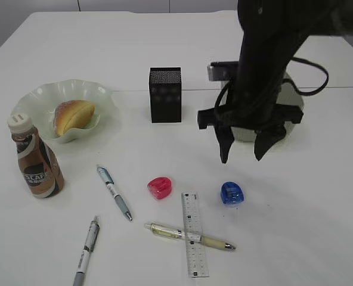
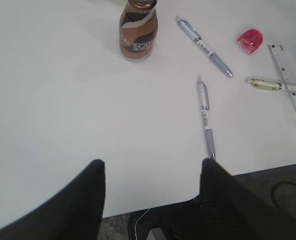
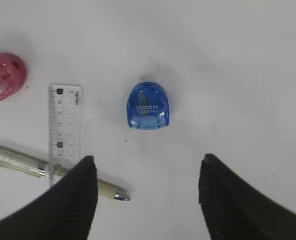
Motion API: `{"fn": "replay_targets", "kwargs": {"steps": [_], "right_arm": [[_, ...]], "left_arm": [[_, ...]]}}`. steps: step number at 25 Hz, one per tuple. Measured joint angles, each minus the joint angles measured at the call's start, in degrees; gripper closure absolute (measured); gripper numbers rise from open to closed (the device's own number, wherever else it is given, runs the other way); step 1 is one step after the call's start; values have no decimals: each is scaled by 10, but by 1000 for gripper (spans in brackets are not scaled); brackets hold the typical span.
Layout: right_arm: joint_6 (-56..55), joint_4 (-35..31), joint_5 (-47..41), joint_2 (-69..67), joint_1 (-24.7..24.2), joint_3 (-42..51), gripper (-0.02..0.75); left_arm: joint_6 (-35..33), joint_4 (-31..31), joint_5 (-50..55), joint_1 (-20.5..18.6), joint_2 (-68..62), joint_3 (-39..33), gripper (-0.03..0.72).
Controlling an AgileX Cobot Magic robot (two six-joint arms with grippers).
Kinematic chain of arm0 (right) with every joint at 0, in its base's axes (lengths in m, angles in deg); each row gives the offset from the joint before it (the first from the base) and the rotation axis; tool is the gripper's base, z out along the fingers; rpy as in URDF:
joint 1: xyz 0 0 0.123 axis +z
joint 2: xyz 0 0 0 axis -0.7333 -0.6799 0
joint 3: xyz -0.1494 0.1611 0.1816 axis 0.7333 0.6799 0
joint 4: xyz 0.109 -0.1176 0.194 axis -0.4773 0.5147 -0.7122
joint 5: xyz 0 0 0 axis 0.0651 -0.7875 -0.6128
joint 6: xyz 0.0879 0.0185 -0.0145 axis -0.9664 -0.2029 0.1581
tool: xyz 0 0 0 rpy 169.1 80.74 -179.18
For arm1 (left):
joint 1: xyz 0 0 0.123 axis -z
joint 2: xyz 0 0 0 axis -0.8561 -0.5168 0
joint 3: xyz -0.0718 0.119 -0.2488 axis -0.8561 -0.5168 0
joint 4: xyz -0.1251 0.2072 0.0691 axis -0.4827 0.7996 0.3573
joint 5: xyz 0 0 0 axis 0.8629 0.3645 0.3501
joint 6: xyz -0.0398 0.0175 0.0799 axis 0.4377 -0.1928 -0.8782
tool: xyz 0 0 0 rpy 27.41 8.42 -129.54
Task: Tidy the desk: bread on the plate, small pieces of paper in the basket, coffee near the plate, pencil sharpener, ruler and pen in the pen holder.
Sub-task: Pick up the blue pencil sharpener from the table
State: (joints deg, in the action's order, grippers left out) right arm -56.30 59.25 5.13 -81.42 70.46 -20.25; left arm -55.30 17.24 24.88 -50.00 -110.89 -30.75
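Hovering over the blue sharpener (image 3: 148,106), the right gripper (image 1: 244,148) has its fingers (image 3: 70,200) spread wide with nothing between them; the sharpener lies flat on the white counter (image 1: 319,208), apart from the ruler (image 3: 64,125) on its left. It looks like a light, hard plastic shell, smooth and probably slippery — best pinched across its two straight sides, squarely, so it does not squirt out. Moulded letters on its top can be made out but not read with confidence. A pink sharpener (image 1: 160,187) sits further left. The ruler is thin, stiff and flat to the counter, hard to get under, and it crosses a pale yellow pen (image 1: 188,235); which lies on top I cannot tell.

The left gripper (image 2: 150,172) is also open and empty, high above the counter's front edge. Ahead of it stands the coffee bottle (image 2: 138,32), its label reading NESCAFE, and two more pens (image 2: 206,117) — printing too small to read
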Motion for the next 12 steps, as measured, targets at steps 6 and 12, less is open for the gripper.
{"fn": "replay_targets", "kwargs": {"steps": [6,12], "right_arm": [[-1,0,6,-57,0,0,267],[-1,-4,9,-87,0,0,267]], "left_arm": [[0,-3,0,0,0,0,250],[0,-13,0,0,0,0,250]]}}
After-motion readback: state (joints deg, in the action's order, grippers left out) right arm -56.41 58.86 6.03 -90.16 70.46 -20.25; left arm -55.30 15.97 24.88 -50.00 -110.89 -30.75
